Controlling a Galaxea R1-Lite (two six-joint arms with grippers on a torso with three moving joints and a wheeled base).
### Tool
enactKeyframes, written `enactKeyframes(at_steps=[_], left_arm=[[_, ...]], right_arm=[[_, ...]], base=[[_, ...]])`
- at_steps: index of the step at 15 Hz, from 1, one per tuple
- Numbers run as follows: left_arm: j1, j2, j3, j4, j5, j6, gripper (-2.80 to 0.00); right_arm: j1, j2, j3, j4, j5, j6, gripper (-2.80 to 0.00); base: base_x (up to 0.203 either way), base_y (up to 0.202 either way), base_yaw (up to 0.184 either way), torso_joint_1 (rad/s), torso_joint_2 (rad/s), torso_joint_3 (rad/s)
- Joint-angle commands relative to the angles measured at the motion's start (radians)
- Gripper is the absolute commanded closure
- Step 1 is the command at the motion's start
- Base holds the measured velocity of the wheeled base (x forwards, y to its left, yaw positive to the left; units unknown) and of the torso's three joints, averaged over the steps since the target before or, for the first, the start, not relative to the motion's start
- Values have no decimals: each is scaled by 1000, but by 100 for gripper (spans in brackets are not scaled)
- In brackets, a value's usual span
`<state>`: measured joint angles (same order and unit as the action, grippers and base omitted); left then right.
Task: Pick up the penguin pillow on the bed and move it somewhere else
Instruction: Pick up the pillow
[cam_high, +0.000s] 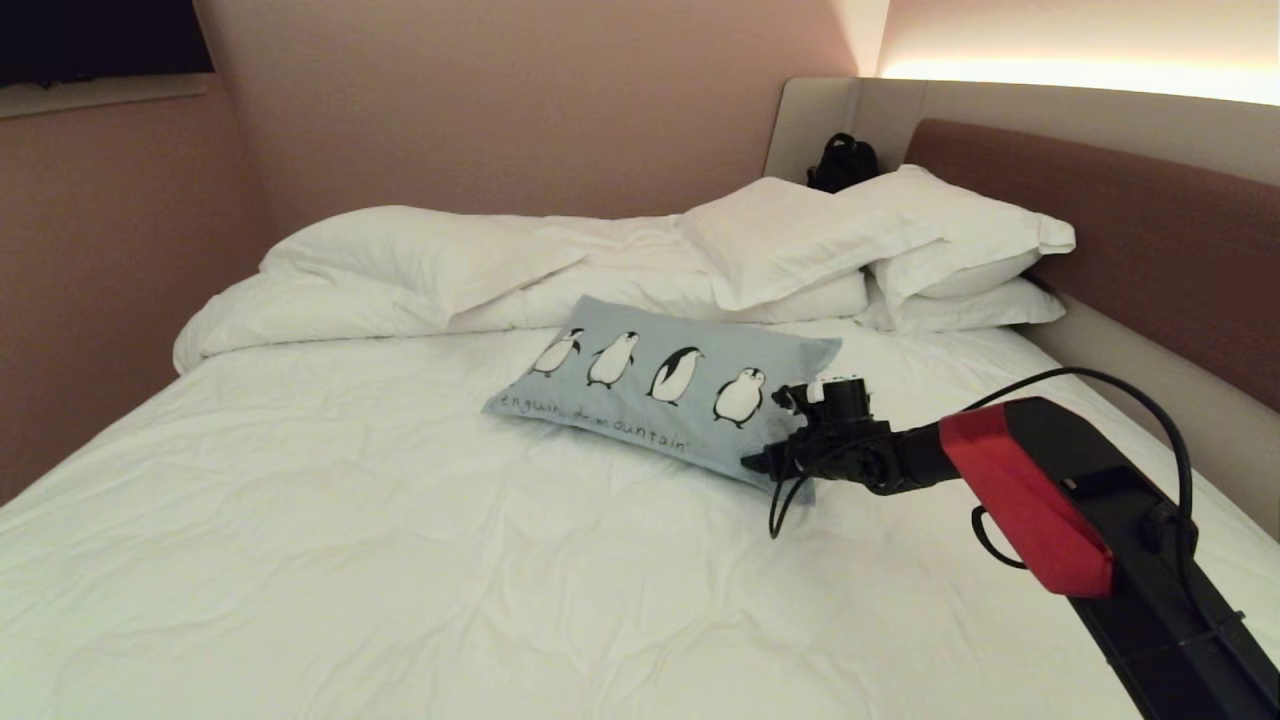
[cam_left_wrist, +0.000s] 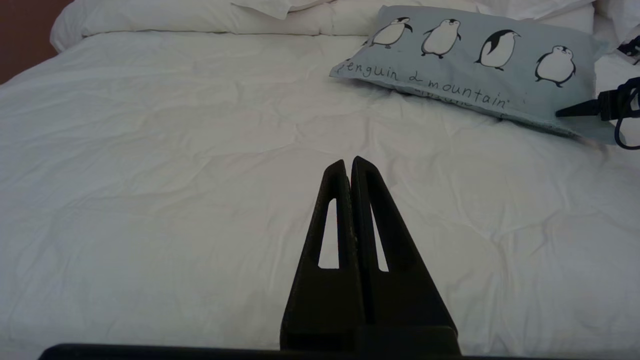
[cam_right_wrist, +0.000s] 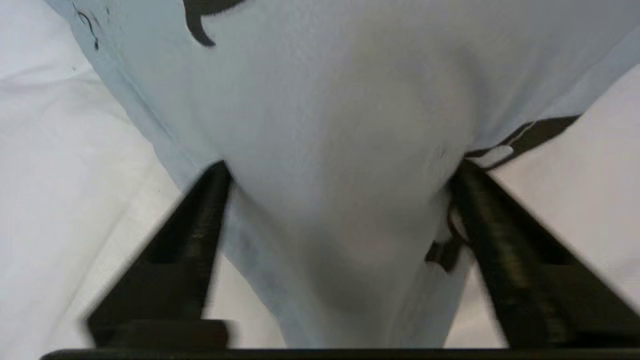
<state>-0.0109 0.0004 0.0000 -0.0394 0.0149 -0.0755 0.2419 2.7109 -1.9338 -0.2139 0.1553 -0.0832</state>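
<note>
The penguin pillow, light blue-grey with a row of penguins, lies flat on the white bed, a little right of its middle. My right gripper is at the pillow's right end, open wide. That end of the pillow fills the gap, and both fingers touch the fabric. My left gripper is shut and holds nothing. It hovers over bare sheet, nearer than the pillow and to its left, outside the head view.
White pillows are stacked at the head of the bed by the brown headboard. A folded duvet lies behind the penguin pillow. A black bag sits in the far corner. Pink walls close the left side.
</note>
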Motion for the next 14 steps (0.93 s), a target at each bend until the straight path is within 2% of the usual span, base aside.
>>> enactKeyframes(at_steps=[1,14], left_arm=[[0,0,0,-1,0,-1,0],[0,0,0,-1,0,-1,0]], right_arm=[[0,-2,-1,-1,1,-1,0],[0,-30,7,-1,3,21,0]], base=[[0,0,0,0,0,0],[0,0,0,0,0,0]])
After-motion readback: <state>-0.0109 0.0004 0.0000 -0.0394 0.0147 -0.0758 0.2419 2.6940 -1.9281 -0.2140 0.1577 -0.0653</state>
